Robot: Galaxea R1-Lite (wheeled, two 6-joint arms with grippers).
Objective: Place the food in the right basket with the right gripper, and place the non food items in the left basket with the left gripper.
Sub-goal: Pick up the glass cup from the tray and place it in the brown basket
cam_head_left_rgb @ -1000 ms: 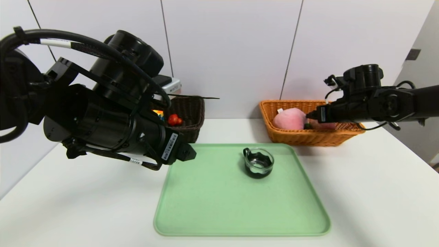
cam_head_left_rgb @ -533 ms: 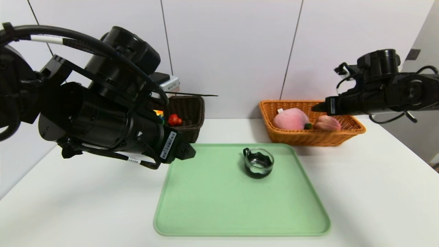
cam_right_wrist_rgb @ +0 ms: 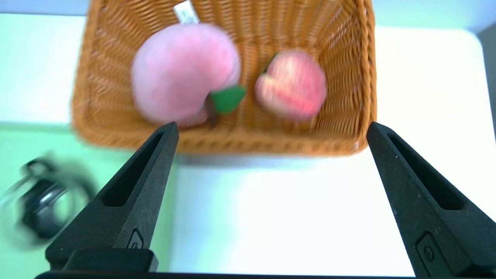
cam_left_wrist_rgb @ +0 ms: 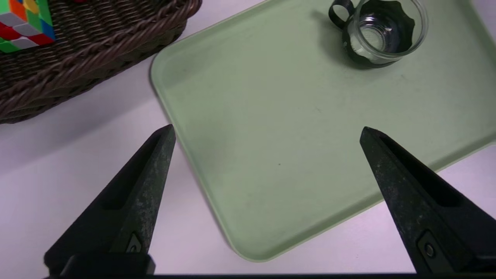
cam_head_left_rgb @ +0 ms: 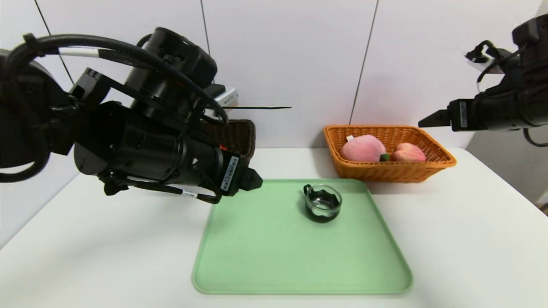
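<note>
I log my right gripper (cam_right_wrist_rgb: 271,130) spread empty short of the orange basket (cam_right_wrist_rgb: 228,141) holding two peaches (cam_right_wrist_rgb: 182,71), left gripper (cam_left_wrist_rgb: 267,130) likewise apart, glass cup (cam_left_wrist_rgb: 381,33) on tray (cam_left_wrist_rgb: 271,128) beyond its fingertips.

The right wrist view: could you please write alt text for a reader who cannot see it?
The open right gripper hangs above the white table, empty, in front of an orange wicker basket that holds a large pink plush peach and a smaller peach. A glass cup stands on the green tray off to one side.
</note>
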